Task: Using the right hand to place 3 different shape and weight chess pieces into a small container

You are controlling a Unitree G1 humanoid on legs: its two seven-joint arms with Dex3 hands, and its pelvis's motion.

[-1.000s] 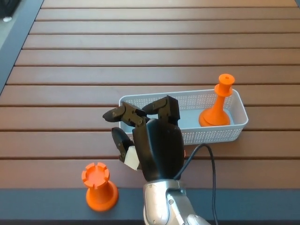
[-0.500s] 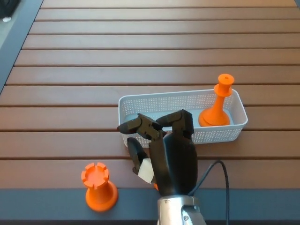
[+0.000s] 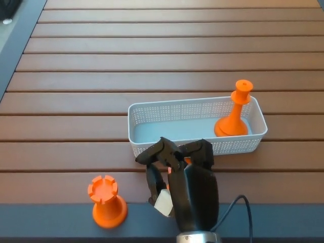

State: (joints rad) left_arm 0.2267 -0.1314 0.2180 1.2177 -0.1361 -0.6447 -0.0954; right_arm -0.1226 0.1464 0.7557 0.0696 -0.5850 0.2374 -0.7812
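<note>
My right hand hovers low over the table's near edge, just in front of the white mesh basket. Its fingers curl, empty, above a small orange chess piece, of which only slivers show between fingers and thumb. A tall orange piece with a round knob stands upright in the basket's right end. An orange rook stands on the dark front edge, to the left of my hand and apart from it. My left hand does not show.
The table is brown wooden slats with a dark border at the near edge and along the left side. A black cable trails from my right wrist.
My right hand has drawn back from over the basket's left end toward the near edge and lowered. Its fingers have come over the small orange piece. The basket, the tall piece and the rook stay put.
</note>
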